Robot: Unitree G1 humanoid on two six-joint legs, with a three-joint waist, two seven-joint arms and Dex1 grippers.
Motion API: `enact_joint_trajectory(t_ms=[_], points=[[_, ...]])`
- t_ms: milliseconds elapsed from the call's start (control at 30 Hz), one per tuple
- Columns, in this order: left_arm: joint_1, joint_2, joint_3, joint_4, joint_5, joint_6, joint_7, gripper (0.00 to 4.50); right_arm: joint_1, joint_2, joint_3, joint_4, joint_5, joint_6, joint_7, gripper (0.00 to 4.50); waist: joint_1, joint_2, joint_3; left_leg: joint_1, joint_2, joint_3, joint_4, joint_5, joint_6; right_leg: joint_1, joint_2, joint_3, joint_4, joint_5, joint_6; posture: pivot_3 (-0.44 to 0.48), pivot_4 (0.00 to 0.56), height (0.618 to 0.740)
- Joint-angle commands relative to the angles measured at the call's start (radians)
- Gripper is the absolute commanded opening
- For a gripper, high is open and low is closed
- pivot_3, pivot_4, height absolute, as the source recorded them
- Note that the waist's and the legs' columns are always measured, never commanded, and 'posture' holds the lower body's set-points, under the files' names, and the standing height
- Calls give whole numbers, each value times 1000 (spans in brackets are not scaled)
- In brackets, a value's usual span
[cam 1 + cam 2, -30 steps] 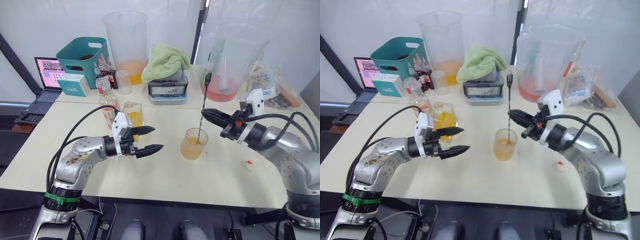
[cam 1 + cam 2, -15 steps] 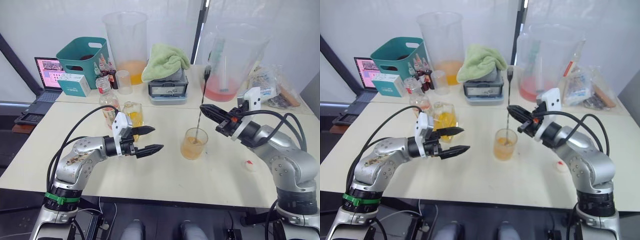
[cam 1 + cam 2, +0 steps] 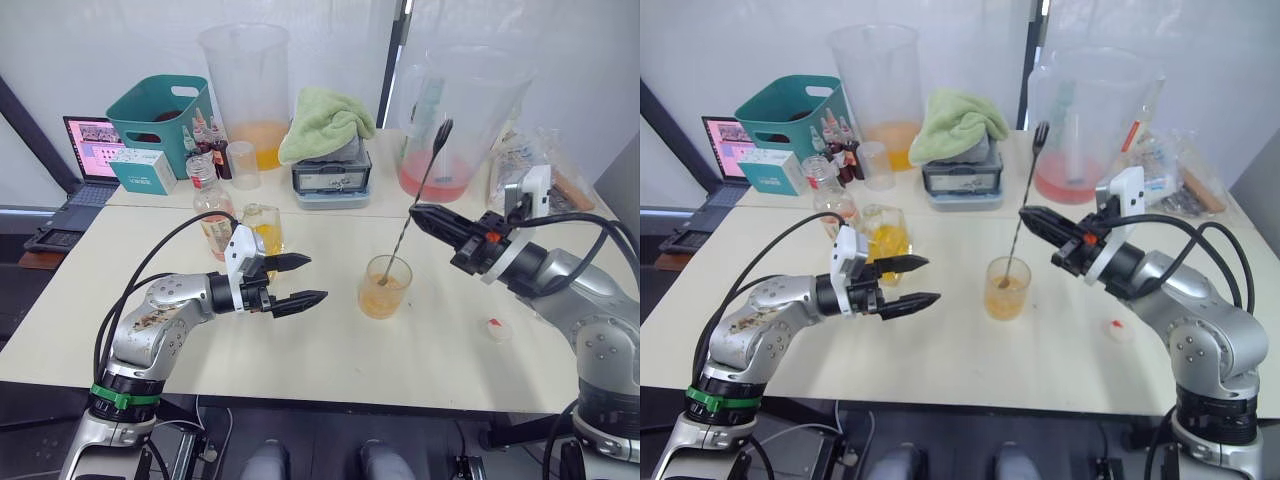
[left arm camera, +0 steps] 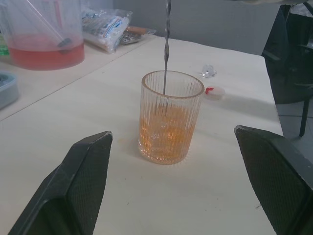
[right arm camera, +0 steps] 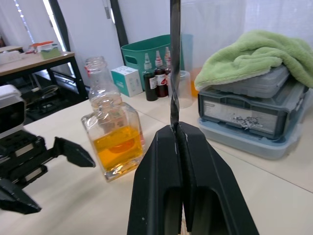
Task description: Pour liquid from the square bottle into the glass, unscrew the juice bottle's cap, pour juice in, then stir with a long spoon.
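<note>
Right pincer, clamped on the long spoon, tilts it with its bowl end in the glass on the bench: stirring step. Left pincer, fingers apart, idles beside the glass. Next move likely calls for lifting the spoon out without tipping the glass.

Glass: clear, vertically ribbed wall, glossy; translucent orange liquid inside. Long spoon: thin metal shaft, twisted along its length, bright finish. Right gripper: fingers of matt black plastic. Left gripper: same matt black; pads finely textured. Square bottle: clear smooth glass, shiny. Table: pale, smooth, matt top. Towel toward the rear edge: green looped cloth, soft and dull. Box beneath it: grey plastic, slight sheen.
</note>
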Motion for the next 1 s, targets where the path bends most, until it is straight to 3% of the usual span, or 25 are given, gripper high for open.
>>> enact_joint_trajectory(t_ms=[33, 567, 1000], points=[[-9, -1, -1, 2, 3, -24, -12, 4241, -17, -7, -39, -13, 4, -25, -15, 0, 2, 0, 0, 0, 0, 0, 0, 0, 0, 0, 0, 0, 0, 0, 0, 0, 150, 740], [8, -13, 18, -5, -8, -47, -13, 4241, -50, -73, -184, -17, 249, 65, -115, 0, 2, 0, 0, 0, 0, 0, 0, 0, 0, 0, 0, 0, 0, 0, 0, 0, 150, 740], [0, -27, 28, 12, -17, -35, 11, 4241, 18, -181, -314, -8, 388, 105, -217, 0, 4, 0, 0, 0, 0, 0, 0, 0, 0, 0, 0, 0, 0, 0, 0, 0, 150, 740]])
